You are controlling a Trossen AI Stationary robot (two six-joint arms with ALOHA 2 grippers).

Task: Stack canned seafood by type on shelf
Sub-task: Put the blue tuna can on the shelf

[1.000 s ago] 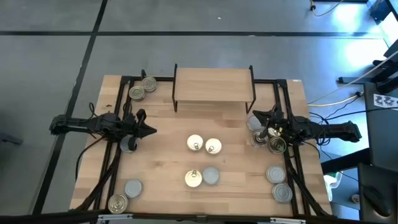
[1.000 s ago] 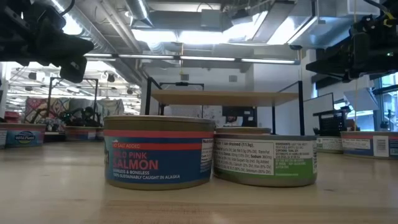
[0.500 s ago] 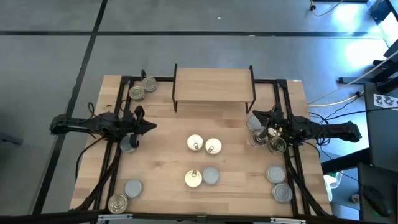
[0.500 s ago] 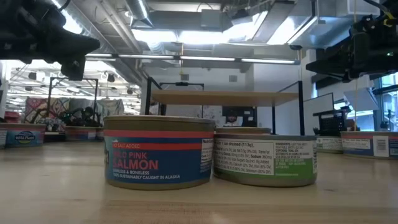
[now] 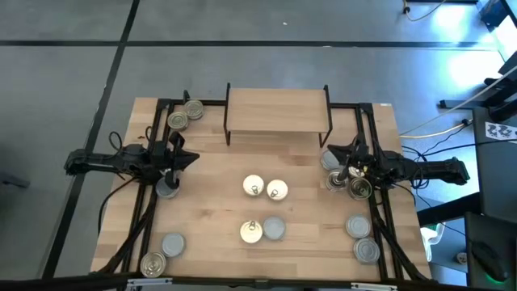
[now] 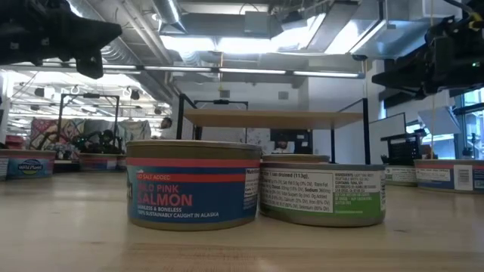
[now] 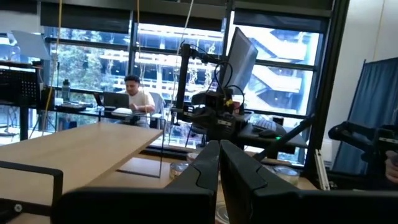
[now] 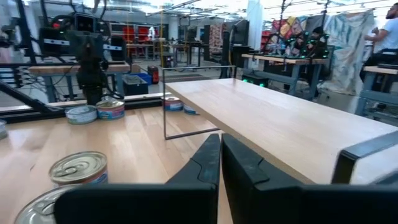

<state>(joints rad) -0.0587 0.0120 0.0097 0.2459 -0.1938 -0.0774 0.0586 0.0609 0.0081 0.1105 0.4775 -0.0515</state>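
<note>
The tabletop (image 5: 218,210) is pale wood with a smooth matt finish, as is the shelf (image 5: 277,111) board on thin black metal legs. The cans (image 6: 193,183) are shiny metal wrapped in glossy printed paper labels. Both pincers look matt black.

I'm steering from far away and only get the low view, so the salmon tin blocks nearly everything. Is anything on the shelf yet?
Observer: No, the shelf has a bare top in the high view.
Operator: Where are the cream-top tins?
Observer: Three cream-top tins sit mid-table with one silver-top tin beside the nearest of them.
Operator: Is either arm holding a tin?
Observer: No. The left gripper and the right gripper are both shut on nothing, each at its own side of the table.
Operator: Any tins hiding in the corners?
Observer: Yes, two corner tins lie left of the shelf.
</note>
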